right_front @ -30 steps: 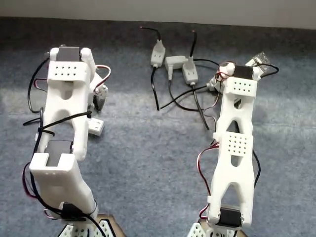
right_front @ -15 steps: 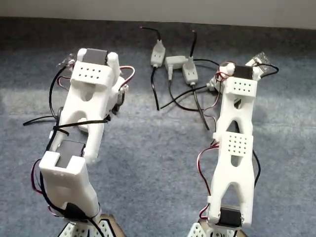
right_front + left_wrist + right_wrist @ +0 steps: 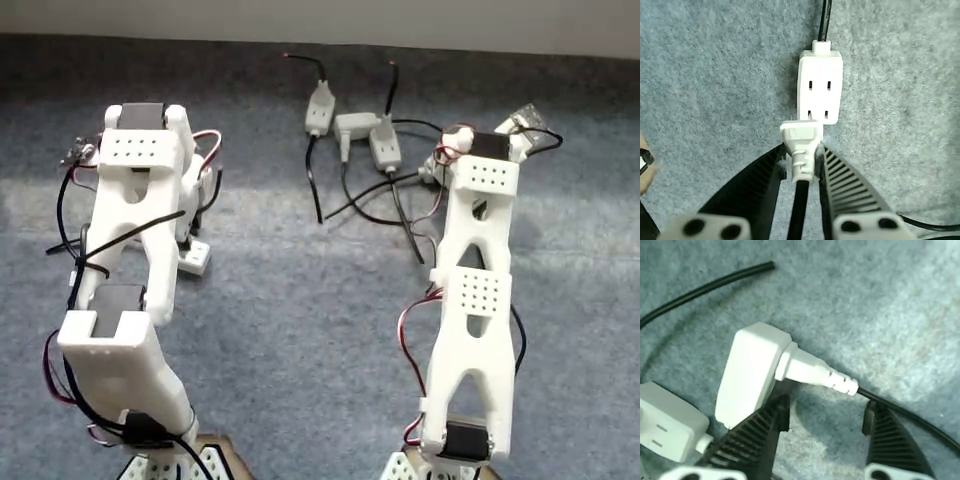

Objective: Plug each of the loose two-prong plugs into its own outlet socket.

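Left claw (image 3: 802,156) clamped on white plastic two-prong plug (image 3: 800,137), which touches the near end of the white rectangular outlet block (image 3: 820,82); right claw (image 3: 826,415) spread apart just short of another white corded plug (image 3: 807,371).

Soft, even light across the carpet (image 3: 300,330), a paler band on its left side, shadows faint and close.

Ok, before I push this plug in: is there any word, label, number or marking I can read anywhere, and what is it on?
No readable text in any view.
Outlet block: plain white face, slots only, no print.
Plug in the left gripper: no marking visible.
Second plug by the right gripper: blank on the sides shown.
Arm shells in the high view: no lettering.
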`<state>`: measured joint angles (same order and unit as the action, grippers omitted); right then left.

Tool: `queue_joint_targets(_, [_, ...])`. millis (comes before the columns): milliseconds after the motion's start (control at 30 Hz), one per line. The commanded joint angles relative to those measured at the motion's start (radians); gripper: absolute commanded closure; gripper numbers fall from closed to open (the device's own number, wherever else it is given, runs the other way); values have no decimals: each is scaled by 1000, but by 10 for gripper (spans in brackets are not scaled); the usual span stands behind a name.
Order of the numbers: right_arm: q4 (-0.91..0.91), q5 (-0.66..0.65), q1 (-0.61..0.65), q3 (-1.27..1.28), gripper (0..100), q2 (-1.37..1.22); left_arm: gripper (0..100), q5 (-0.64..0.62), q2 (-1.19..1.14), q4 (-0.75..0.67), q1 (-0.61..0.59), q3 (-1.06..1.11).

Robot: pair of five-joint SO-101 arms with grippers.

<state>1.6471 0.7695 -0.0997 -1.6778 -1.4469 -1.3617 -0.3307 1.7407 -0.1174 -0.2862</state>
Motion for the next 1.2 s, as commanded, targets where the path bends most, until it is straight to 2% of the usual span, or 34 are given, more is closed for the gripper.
queue_joint_targets(0, [-30,2,-1,-90,757,-1,994,-15,50,-41,22,-2])
queue_joint_targets(167, [-30,2,-1,-90,757,-1,994,-15,47,-109,41,-1])
queue_joint_targets(333, [-30,2,-1,-90,757,-1,994,-14,16,-118,42,21])
queue_joint_targets(567, [-30,2,-1,-90,757,-1,994,-11,-31,-112,42,21])
queue_joint_targets(767, [-30,2,-1,-90,757,-1,994,-11,-35,-44,91,16])
queue_joint_targets(1167, [-30,2,-1,-90,757,-1,994,-12,-39,-51,84,24])
